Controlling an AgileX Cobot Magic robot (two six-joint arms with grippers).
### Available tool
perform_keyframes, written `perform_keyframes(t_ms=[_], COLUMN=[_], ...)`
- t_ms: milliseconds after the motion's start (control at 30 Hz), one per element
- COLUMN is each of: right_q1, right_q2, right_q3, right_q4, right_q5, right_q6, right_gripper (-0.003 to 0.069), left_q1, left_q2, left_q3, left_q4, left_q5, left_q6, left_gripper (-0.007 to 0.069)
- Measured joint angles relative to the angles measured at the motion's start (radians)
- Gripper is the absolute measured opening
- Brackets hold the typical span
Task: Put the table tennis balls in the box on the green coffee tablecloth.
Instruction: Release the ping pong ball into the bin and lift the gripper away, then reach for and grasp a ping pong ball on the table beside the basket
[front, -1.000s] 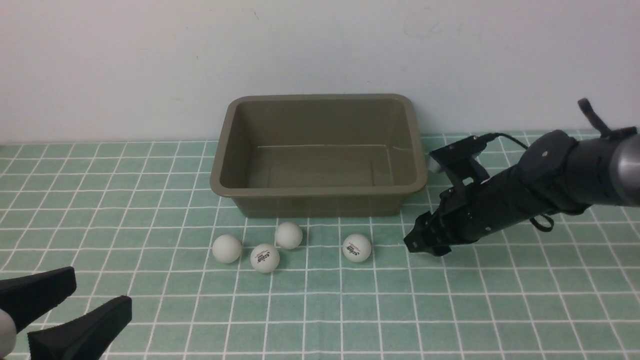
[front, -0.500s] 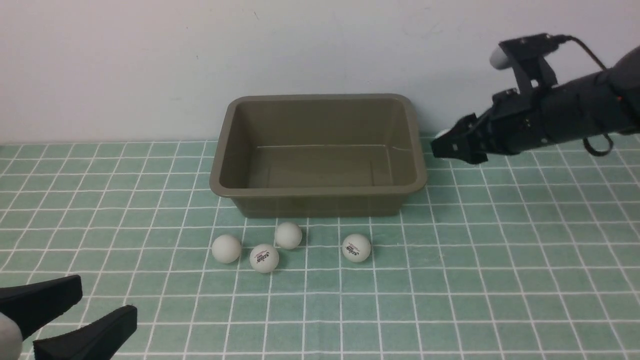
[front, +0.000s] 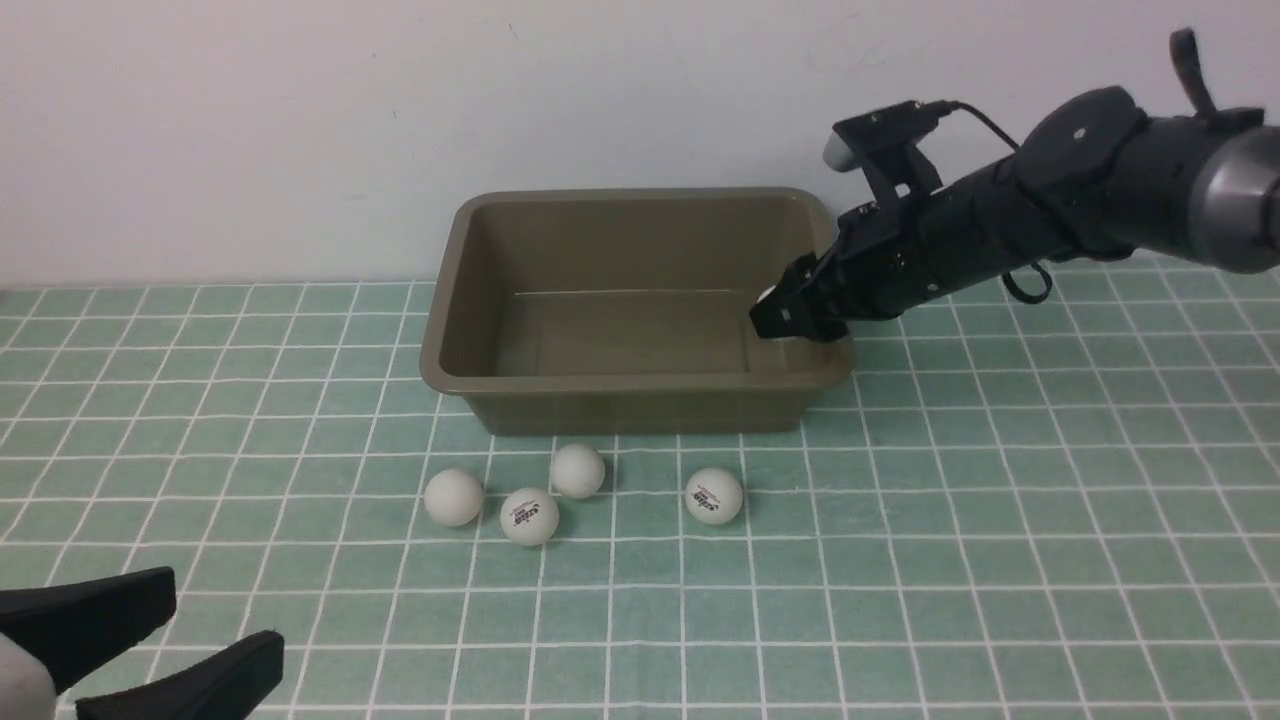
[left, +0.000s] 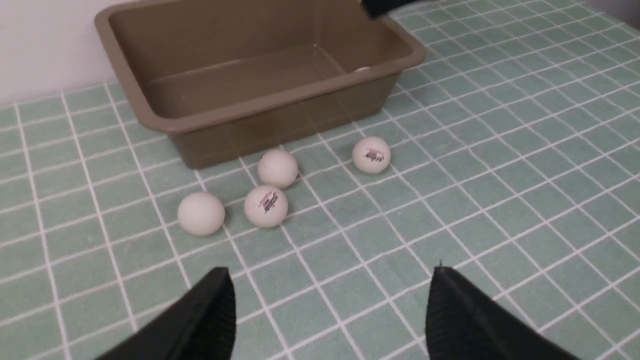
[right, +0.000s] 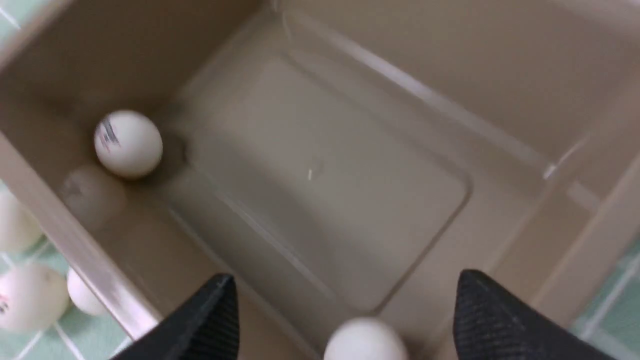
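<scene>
Your right gripper (right: 345, 275) hangs over the right end of the box (front: 640, 385) with its jaws spread wide. In the front view its tips merge into one dark shape, so only its wrist view shows you the gap. There, one table tennis ball (right: 128, 144) lies inside the box in a corner against the front wall, its dark print smeared by blur and unreadable. A pale smudge (right: 90, 195) on that wall beside it may be its reflection; you cannot tell. A second ball (right: 365, 342) shows between the spread fingers, touching neither. The frame edge cuts it off, so you cannot tell whether it rests on the box floor. Four more balls lie on the green coffee tablecloth (front: 1000, 560) just in front of the box. The two printed balls (front: 529, 516) (front: 714, 495) carry a small dark logo, too small to read, and the two plain balls (front: 454, 497) (front: 577, 471) show none from the front. Your left gripper (left: 330, 272) is spread open with nothing in it, well in front of the box and partly cut off.
</scene>
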Motion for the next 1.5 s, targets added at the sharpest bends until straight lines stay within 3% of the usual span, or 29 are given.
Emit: perform_keyframes(t_ms=[500,933,1500], right_q1=[0.000,0.000,0.000], right_q2=[-0.357,-0.467,-0.467], right_q3=[0.000,0.000,0.000], right_q4=[-0.095,-0.100,-0.106], right_q5=[0.049,0.160,0.249], right_q6=[0.011,0.044,0.100], right_gripper=[0.0519,0.0519,0.0519], left_q1=[0.000,0.000,0.000], left_q2=[0.348,0.825,1.215], left_q3=[-0.053,-0.279,-0.540], left_q4=[0.067,0.055,0.040], left_q5=[-0.145,-0.176,-0.097], left_q6=[-0.024,0.241,0.262], left_gripper=[0.0461,0.0461,0.0461])
